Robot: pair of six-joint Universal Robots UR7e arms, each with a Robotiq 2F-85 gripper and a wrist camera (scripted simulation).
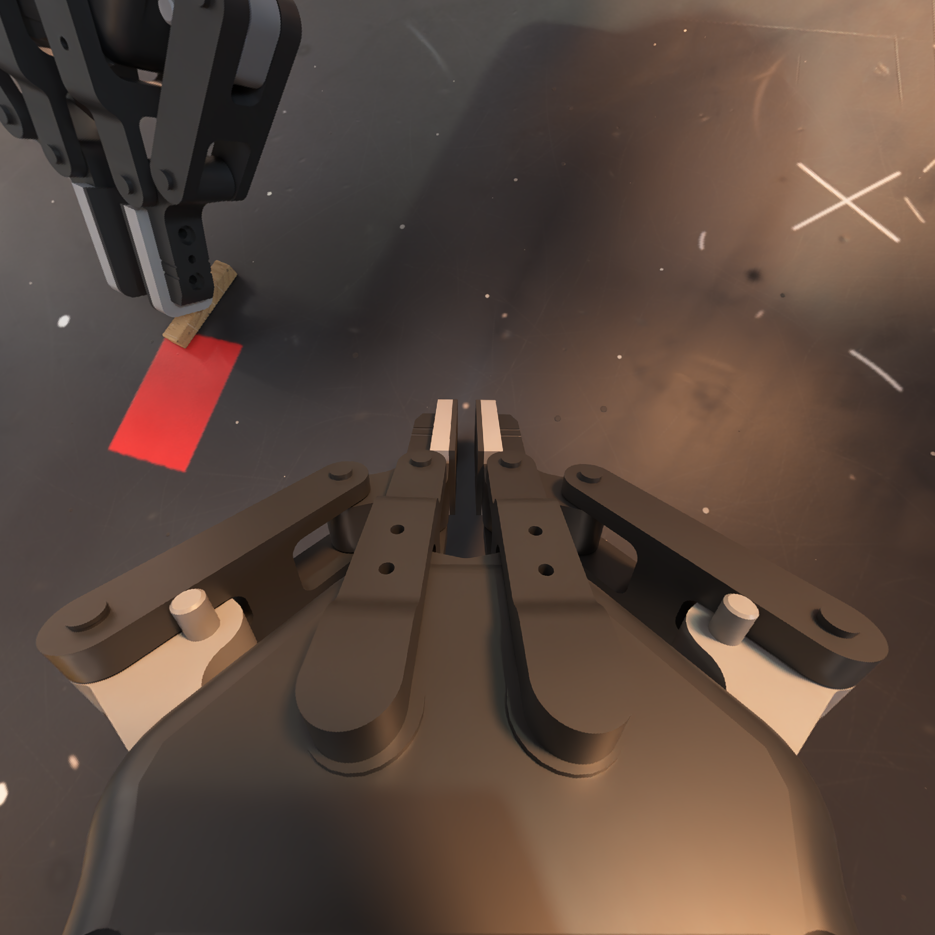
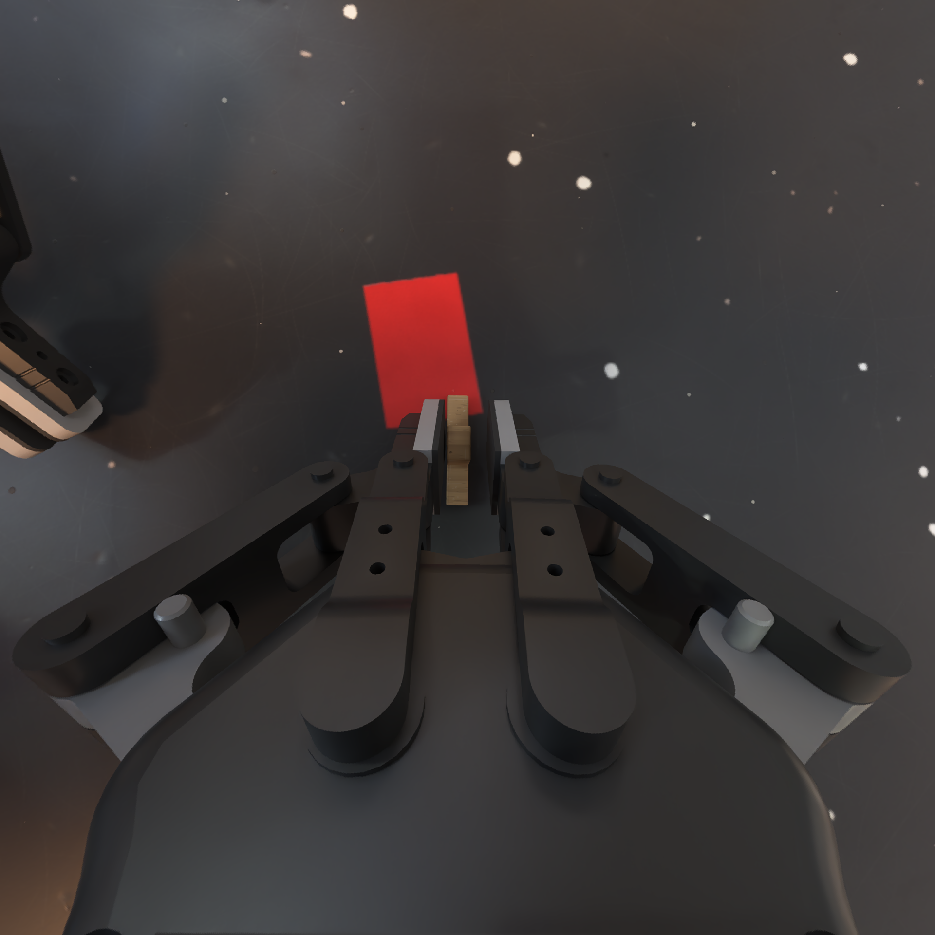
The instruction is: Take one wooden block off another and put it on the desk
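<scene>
Looking through the left wrist view, you see your left gripper [image 1: 466, 425] low over the dark desk [image 1: 556, 253]. Its two fingers are almost together, with only a thin gap and nothing between them. Far off at the top left, the right gripper [image 1: 167, 296] points down onto the wooden blocks [image 1: 202, 313]. You can count two block ends poking out from under its fingertips. One red rectangle [image 1: 177, 402] lies flat on the desk, and the near block end touches its far edge.

Moving to the right wrist view, you see the right gripper [image 2: 465, 430] with two wooden blocks [image 2: 458, 450] standing between its two fingers, one stacked on the other. The left finger sits just off the wood. A small gap shows on the right side, so the fingers are narrow but not squeezing. The one red rectangle [image 2: 420, 344] lies just past the blocks. Your left gripper [image 2: 76, 410] peeks in at the left edge.
</scene>
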